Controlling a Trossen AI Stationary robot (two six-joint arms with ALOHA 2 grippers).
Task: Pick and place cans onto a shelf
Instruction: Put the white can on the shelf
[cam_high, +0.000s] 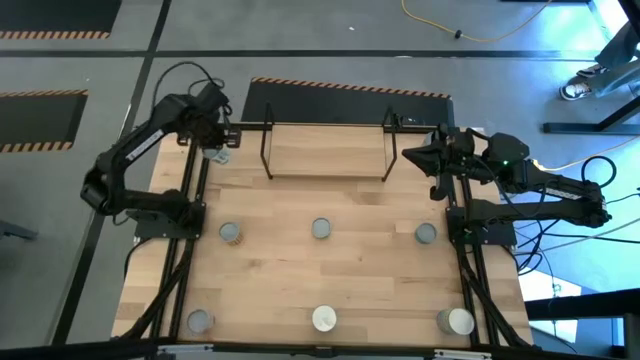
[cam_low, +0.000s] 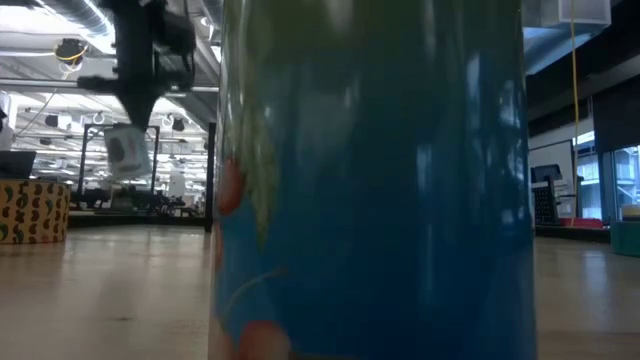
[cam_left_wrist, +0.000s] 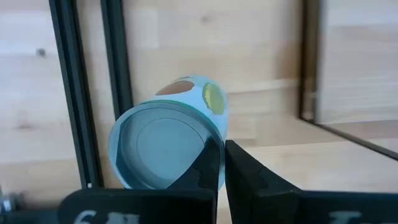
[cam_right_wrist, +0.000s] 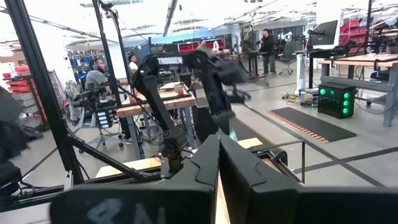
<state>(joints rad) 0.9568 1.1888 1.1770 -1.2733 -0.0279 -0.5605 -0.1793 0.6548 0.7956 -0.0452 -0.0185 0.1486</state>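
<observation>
Left gripper (cam_high: 216, 152) is clamped on the rim of a pale-blue can (cam_left_wrist: 168, 140), lifted clear of the table for transfer; the shelf (cam_high: 327, 150) lies just beside it. Right gripper (cam_high: 432, 160) waits closed beyond the shelf's far end.

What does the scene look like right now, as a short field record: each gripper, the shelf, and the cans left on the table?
left gripper: shut on a light blue can, held off the table beside the shelf's left end
right gripper: shut, empty, near the shelf's right end
shelf: board bare, no cans on it
cans on table: seven, two rows of three and one at the back right
low view: mostly blocked by a blue can close to the lens
</observation>
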